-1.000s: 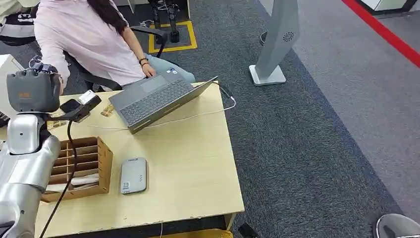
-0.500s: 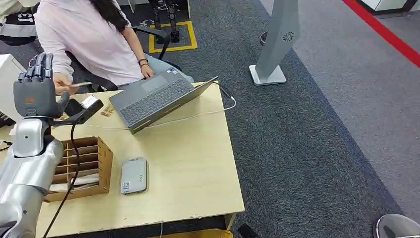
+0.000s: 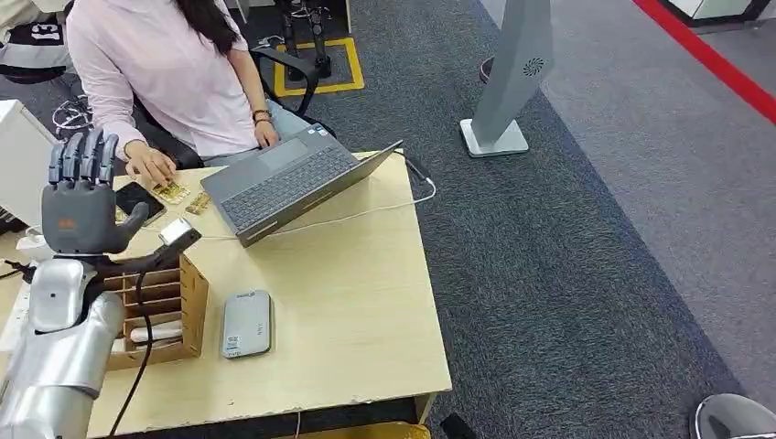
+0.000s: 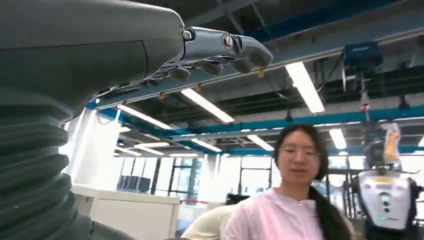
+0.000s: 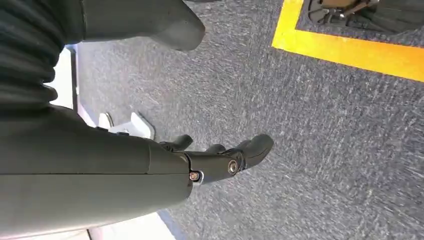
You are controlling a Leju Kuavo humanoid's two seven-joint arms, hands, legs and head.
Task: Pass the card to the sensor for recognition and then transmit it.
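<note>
My left hand (image 3: 80, 199) is raised above the table's left side, fingers straight and spread, palm empty. Its fingers (image 4: 220, 47) point up toward the ceiling in the left wrist view. A person's hand (image 3: 151, 168) rests on the table by a small patterned card (image 3: 171, 192); a second card (image 3: 197, 203) lies beside it. The grey sensor pad (image 3: 247, 323) lies flat near the table's front, apart from my hand. My right hand (image 5: 220, 160) hangs over grey carpet, fingers loosely apart and holding nothing.
An open laptop (image 3: 284, 181) with a white cable sits at the table's far side. A wooden slotted box (image 3: 157, 306) stands just left of the sensor pad. A black phone (image 3: 137, 197) lies by the cards. A grey kiosk stand (image 3: 508, 82) is on the carpet beyond.
My left hand has drawn back from the person toward me and lowered slightly. The person, who held a card in the air, now has that hand down on the table by the cards.
</note>
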